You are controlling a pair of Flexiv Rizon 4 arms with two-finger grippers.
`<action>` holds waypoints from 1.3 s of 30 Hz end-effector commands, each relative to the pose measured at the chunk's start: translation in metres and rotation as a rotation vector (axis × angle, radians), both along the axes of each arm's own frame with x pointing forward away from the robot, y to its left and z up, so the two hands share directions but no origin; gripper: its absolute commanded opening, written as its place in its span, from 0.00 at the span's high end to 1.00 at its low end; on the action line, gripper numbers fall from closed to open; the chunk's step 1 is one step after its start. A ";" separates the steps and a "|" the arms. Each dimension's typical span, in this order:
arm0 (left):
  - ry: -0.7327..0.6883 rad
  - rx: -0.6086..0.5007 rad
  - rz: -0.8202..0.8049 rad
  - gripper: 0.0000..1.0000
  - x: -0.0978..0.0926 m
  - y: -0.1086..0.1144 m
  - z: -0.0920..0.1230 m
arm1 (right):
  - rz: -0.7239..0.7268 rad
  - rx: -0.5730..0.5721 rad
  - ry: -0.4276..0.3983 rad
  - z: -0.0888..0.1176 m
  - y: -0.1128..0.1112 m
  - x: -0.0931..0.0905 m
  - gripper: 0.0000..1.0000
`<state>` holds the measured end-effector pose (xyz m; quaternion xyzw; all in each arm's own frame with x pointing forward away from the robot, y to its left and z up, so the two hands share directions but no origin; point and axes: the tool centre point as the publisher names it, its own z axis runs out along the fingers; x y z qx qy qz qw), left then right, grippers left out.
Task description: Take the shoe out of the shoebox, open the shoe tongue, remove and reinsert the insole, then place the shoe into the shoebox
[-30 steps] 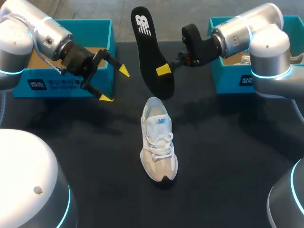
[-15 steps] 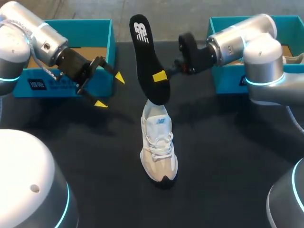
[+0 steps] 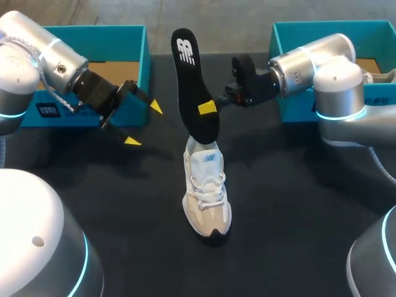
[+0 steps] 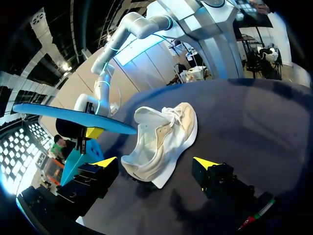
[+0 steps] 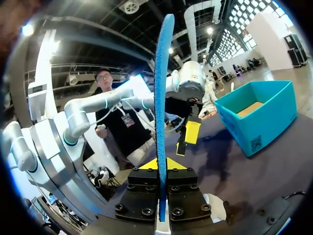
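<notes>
Well to the left of the shoe [image 3: 207, 189] stands a teal shoebox [image 3: 117, 43], and in front of it the left gripper [image 3: 143, 124] hangs with its fingers spread wide and nothing between them, pointed toward the shoe. The shoe itself stands upright on the dark table [image 3: 291, 223], out of the box, so the first step looks done. The black insole [image 3: 193, 86] is also out: it rises steeply from the shoe's collar, its lower end at or just inside the opening. To the right of the shoe, the right gripper [image 3: 210, 106] is clamped on the insole's edge. Reinsertion appears to be in hand; seating the insole and boxing the shoe remain
</notes>
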<state>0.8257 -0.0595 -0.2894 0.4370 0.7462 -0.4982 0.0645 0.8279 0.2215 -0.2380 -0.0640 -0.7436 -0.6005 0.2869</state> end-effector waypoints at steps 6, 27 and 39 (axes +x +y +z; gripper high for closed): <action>-0.003 0.003 0.002 0.00 -0.002 0.000 0.001 | 0.004 -0.002 0.000 0.000 0.001 0.002 1.00; 0.013 0.030 0.014 0.00 -0.003 0.000 0.000 | 0.004 -0.002 0.000 0.000 0.001 0.002 1.00; 0.091 0.083 0.152 0.00 -0.003 0.009 -0.006 | 0.019 -0.030 -0.025 -0.013 0.000 0.009 1.00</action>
